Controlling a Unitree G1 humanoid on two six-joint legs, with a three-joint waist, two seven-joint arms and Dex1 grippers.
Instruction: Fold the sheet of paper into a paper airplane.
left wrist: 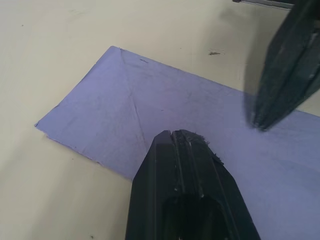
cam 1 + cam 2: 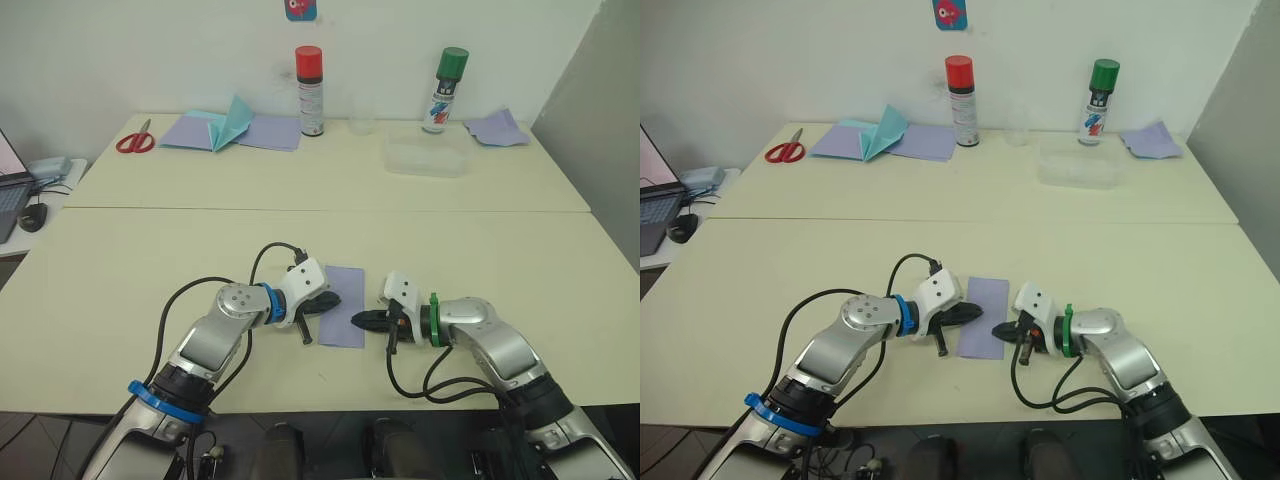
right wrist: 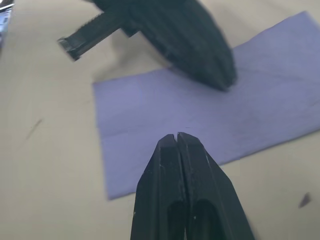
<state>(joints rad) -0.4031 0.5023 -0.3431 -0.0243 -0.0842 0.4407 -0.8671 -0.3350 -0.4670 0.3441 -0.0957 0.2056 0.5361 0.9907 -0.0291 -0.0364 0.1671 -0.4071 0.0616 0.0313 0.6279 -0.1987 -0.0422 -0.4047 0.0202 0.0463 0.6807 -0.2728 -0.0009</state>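
The sheet of paper (image 2: 346, 303) lies flat on the near table as a narrow lavender strip with diagonal crease lines (image 1: 125, 107). No paper airplane shape has been formed from it. My left gripper (image 2: 333, 299) is shut, and its tip rests over the strip's left edge. In the left wrist view its closed fingertips (image 1: 172, 135) sit on the paper. My right gripper (image 2: 357, 320) is also shut, with its tip at the strip's right edge near the front corner (image 3: 177, 136). The two tips point toward each other across the paper.
On the far table stand a red-capped spray can (image 2: 309, 90), a green-capped one (image 2: 446, 88), a clear tub (image 2: 428, 157), red scissors (image 2: 135, 140), a teal paper plane on lavender sheets (image 2: 230, 125) and a lavender scrap (image 2: 497, 128). A laptop and mouse (image 2: 30, 215) sit at the left.
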